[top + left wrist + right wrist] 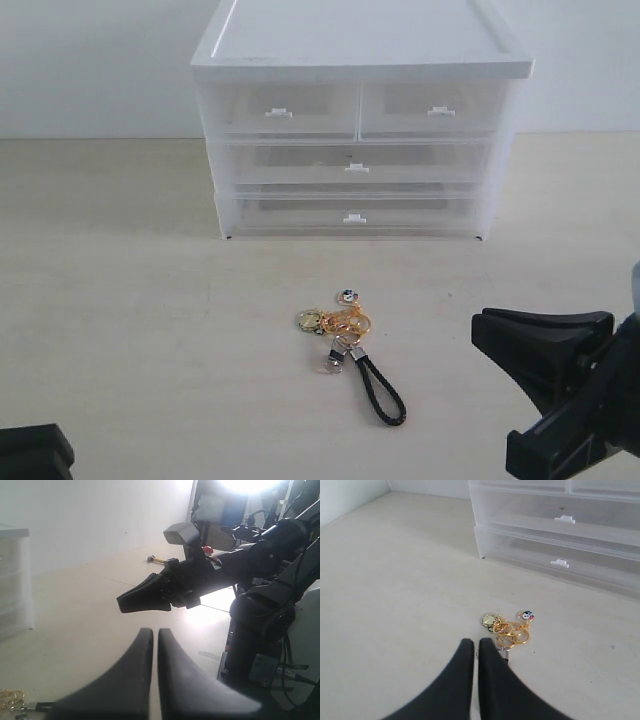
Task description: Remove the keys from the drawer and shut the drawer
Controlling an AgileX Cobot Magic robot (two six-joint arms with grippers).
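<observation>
The keys (343, 323), gold rings and charms with a silver clasp and a black cord strap (381, 391), lie on the table in front of the drawer unit. They also show in the right wrist view as the keys (507, 628), just past the fingertips, and at one edge of the left wrist view as the keys (10, 699). The middle drawer (355, 160) sits pushed in flush, as does the middle drawer (535, 520). My right gripper (488, 330) (476, 641) is shut and holds nothing. My left gripper (50, 440) (155, 631), at the near left, is shut and holds nothing.
The white three-tier drawer unit (360, 55) stands at the back of the table, with two top drawers and two wide drawers below (352, 212), all shut. A white wall runs behind it. The left wrist view shows the right arm (200, 575) and equipment beyond the table.
</observation>
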